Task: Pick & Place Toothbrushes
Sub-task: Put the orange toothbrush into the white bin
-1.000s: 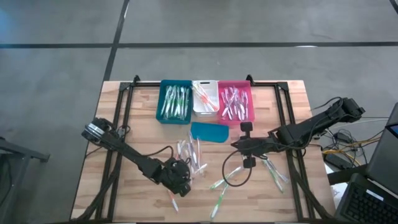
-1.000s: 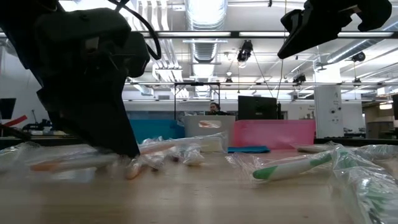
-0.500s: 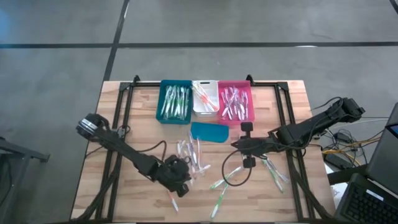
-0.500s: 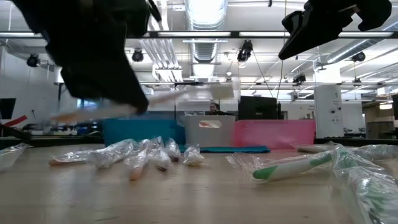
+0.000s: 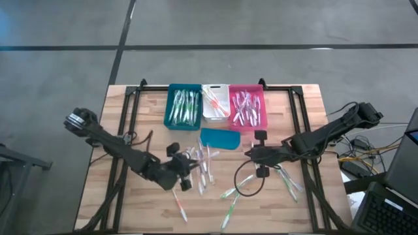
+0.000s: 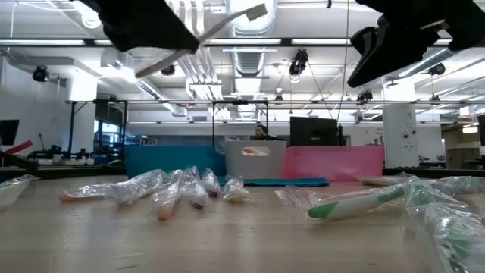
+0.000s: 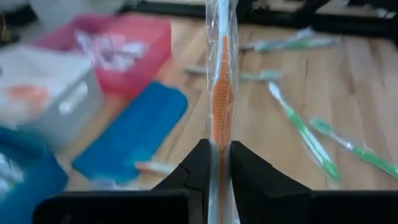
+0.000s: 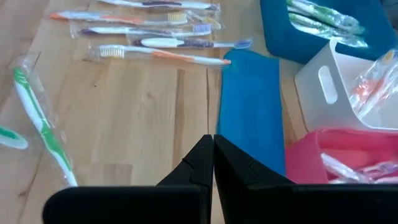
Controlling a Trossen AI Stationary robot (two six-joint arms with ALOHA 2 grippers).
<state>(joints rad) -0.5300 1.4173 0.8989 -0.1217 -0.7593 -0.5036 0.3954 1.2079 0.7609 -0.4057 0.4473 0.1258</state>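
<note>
My left gripper hangs above the table's near-left part, shut on an orange-and-white toothbrush in a clear wrapper. In the low view this toothbrush slants high over the table. More wrapped toothbrushes lie flat on the wood: a cluster in the middle, green ones toward the near edge, and others at the right. My right gripper hovers shut over the table's middle right, holding nothing, and shows the same way in its wrist view. My left gripper pinches the toothbrush's handle, wrapper and all, between its two fingers. The fingers slant gently downward and lie across the toothbrush. It hangs clear of the table, tilted, with its bristle end the higher one.
Three bins stand side by side at the far edge: teal, white and pink, each with toothbrushes in it. A flat teal lid-like piece lies just in front of them. One orange toothbrush lies near the near edge.
My left gripper has risen from the table top and drawn a little toward the far edge, rolling as it went. The orange toothbrush has come up with it: it lay on the wood, then hung level, and now slants high with its bristle end up.
</note>
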